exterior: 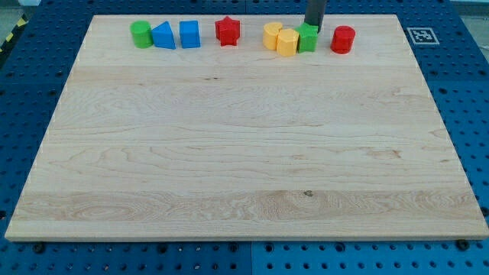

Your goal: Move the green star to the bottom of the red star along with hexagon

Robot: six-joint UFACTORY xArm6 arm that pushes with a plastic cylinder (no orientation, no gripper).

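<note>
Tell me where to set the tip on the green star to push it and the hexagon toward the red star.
Probably its right face: my tip sits at the green star's top edge, the yellow hexagon touches its left, and the red star lies further left.

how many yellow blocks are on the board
2. Both sit in the row along the view's top: one yellow block, with the yellow hexagon touching its right side and pressed against the green star. Nothing seems to hide any more.
</note>
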